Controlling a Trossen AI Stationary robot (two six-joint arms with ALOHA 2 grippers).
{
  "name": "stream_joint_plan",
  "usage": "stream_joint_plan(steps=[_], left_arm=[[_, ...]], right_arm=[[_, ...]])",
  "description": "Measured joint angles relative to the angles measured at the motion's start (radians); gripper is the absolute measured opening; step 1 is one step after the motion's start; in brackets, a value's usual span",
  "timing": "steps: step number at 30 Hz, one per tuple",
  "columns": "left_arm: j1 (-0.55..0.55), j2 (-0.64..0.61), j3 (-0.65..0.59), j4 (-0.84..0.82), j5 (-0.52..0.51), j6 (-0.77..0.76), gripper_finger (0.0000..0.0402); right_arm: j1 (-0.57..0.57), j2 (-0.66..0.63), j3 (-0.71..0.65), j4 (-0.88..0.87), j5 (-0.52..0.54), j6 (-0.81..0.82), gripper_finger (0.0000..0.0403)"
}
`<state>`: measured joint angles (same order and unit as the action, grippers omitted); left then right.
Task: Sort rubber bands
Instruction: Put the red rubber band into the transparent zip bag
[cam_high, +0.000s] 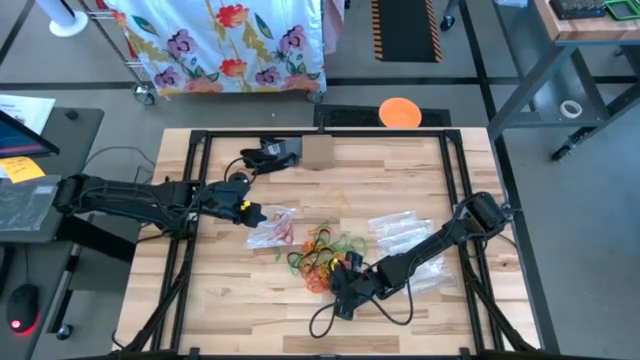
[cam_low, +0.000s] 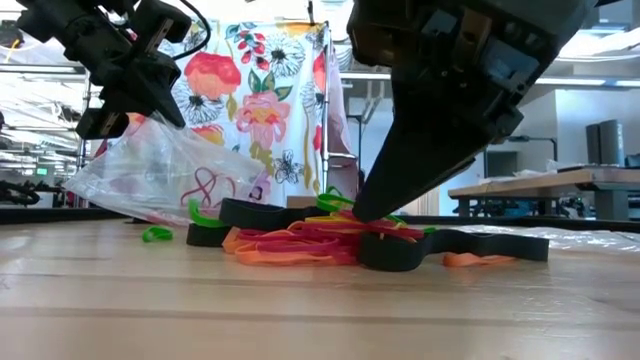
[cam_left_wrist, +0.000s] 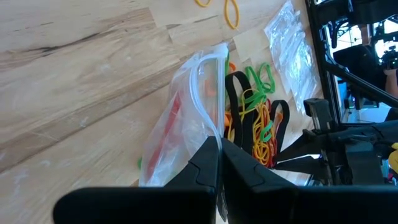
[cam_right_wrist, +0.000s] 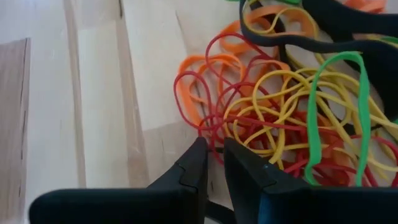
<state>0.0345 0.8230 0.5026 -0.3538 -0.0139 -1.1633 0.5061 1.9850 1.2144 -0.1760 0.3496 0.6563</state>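
right wrist view: right gripper (cam_right_wrist: 213, 152) tips touch rubber bands (cam_right_wrist: 280, 112) pile's edge.

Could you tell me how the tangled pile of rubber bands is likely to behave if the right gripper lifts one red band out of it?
The rubber bands lie interlaced, so a lifted red one would probably drag neighbours along. They look thin and floppy, so it would likely stretch and droop rather than hold shape. With the right gripper at the pile's edge, its narrow fingertips may slip off such a thin loop.

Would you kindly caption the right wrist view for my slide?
Right end effector nearly shut at the edge of the tangled rubber bands.
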Motion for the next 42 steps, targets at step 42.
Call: stream_joint_plan(steps=[42], left_arm=[[0.000,0.000,-0.001,0.005,-0.031,-0.004,0.0000]], right_arm=[[0.043,-0.020,0.322,-0.516,0.248,-0.249,0.0000]])
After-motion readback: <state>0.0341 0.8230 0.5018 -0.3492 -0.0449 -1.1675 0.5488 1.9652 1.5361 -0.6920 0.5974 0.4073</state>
